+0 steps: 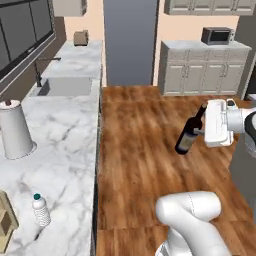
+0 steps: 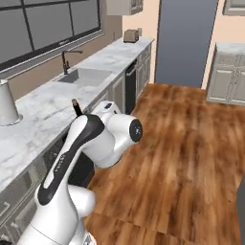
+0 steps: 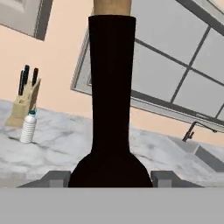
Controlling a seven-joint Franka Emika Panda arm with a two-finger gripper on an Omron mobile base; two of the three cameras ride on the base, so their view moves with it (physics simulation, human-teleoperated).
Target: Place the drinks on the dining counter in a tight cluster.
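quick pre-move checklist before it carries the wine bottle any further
1. Grip on wine bottle: ok. The end effector is shut on its body, finger tips on either side.
2. Bottle attitude: not ok. It hangs tilted, base lower left, out over the wooden floor.
3. Path clearance: ok. Nothing stands near the bottle in the left base view.
4. Water bottle: ok. Upright on the marble counter, beside the knife block.
5. Amber bottle: cannot tell.
6. Drop spot on the dining counter: cannot tell.
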